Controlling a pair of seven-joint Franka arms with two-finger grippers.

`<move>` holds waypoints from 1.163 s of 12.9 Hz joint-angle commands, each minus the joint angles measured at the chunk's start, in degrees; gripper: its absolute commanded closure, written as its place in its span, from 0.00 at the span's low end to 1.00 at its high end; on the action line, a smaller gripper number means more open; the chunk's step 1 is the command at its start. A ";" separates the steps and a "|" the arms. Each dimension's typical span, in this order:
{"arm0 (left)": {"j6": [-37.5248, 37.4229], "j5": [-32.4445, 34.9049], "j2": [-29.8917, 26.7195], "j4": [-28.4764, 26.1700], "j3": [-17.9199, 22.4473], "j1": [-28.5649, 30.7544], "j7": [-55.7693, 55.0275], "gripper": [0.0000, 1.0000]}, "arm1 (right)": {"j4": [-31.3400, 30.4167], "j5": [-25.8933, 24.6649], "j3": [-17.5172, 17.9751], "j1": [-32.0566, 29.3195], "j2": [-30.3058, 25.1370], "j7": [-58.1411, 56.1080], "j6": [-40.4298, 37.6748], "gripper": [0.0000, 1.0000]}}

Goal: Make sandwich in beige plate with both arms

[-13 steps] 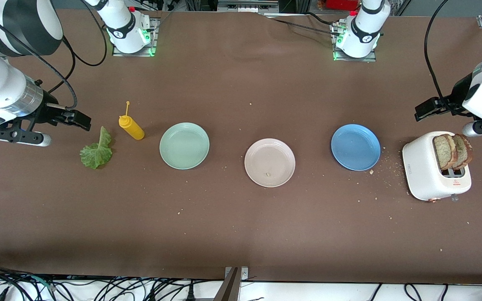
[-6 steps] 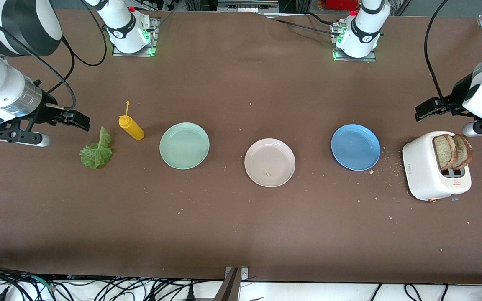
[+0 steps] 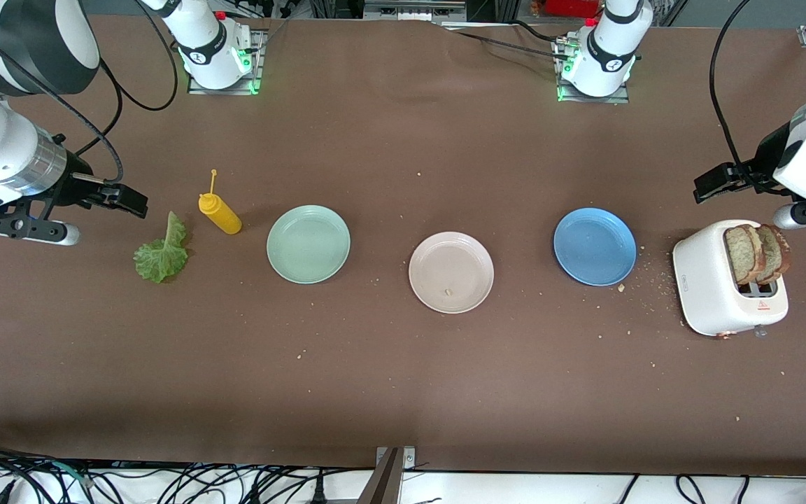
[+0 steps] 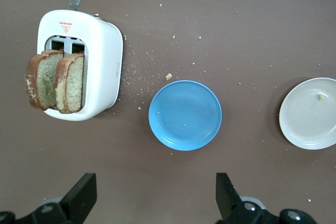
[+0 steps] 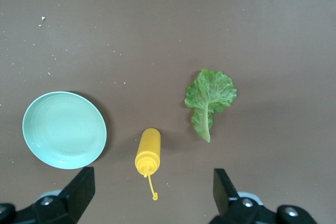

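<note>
Brown paper covers the whole table (image 3: 403,378), and almost nothing on it has stirred over the last second. Starting at the right gripper (image 3: 126,199), its fingers (image 5: 79,190) are spread wide and empty, up in the air just beside the lettuce leaf (image 3: 162,253) toward the right arm's end of the table; since a second ago this gripper has drifted a little farther from the beige plate (image 3: 451,271), while the leaf has not moved. The left gripper (image 3: 714,183) also has its fingers (image 4: 81,195) wide apart with nothing in them, hanging beside the white toaster (image 3: 725,294) at the left arm's end, and it has held the same spot throughout. Both slices of toast (image 3: 758,252) stand upright in the toaster's slots, untouched. The beige plate sits in the middle of the row, between the mint-green plate (image 3: 308,243) and the blue plate (image 3: 595,246), a shade nearer the front camera than either, bare but for one crumb. A yellow squeeze bottle (image 3: 219,212) lies between the leaf and the mint-green plate, well apart from the beige one. I judge that the sandwich has not been started: bread and leaf lie at each end of the table, far from the beige plate, and the right arm's small shift looks like settling before a reach, not progress. A slice of toast would most likely need to come across first, with the left arm best placed for it.
</note>
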 commanded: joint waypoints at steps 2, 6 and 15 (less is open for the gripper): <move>0.02 1.46 0.22 0.59 0.26 -0.67 -0.15 0.00 | 0.28 0.34 -0.30 0.23 -0.70 0.28 -1.70 0.00; 0.02 1.46 0.22 0.59 0.26 -0.67 -0.06 0.00 | -0.07 0.08 -0.39 0.23 -0.79 0.28 -2.85 0.01; 0.02 1.46 0.31 0.59 0.26 -0.67 -0.15 0.00 | 0.01 -0.36 -0.30 0.23 -0.79 0.28 -2.76 0.00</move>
